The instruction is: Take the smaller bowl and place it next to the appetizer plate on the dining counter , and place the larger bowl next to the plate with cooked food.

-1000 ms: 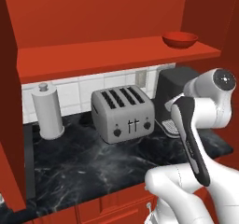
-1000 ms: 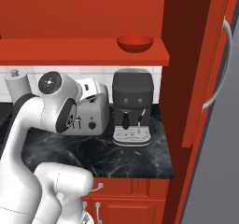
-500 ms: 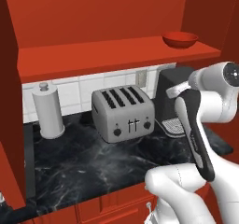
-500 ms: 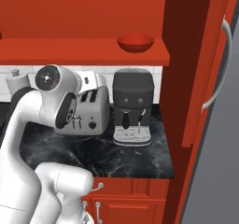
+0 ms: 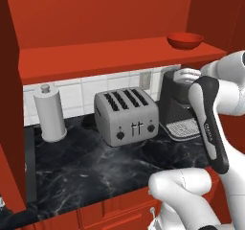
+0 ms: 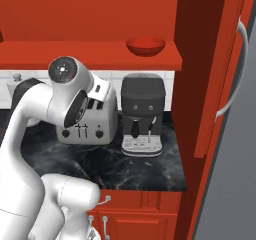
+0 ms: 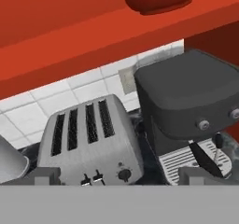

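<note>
The gripper [image 7: 114, 178], fingertips spread wide and holding nothing, hangs over the black marble countertop [image 5: 110, 169], facing a silver four-slot toaster [image 5: 127, 115] and a dark coffee machine [image 6: 142, 113] standing side by side. Beyond and above them, the smaller bowl [image 5: 184, 40] sits untouched on the red shelf [image 5: 110, 54]. By this evidence neither bowl is yet taken, so both placements on the dining counter remain to do.

Red shelf [image 5: 95, 56] carries the smaller bowl [image 5: 184, 40] (right end), countertop [image 5: 110, 166] the toaster [image 5: 127, 115].
</note>
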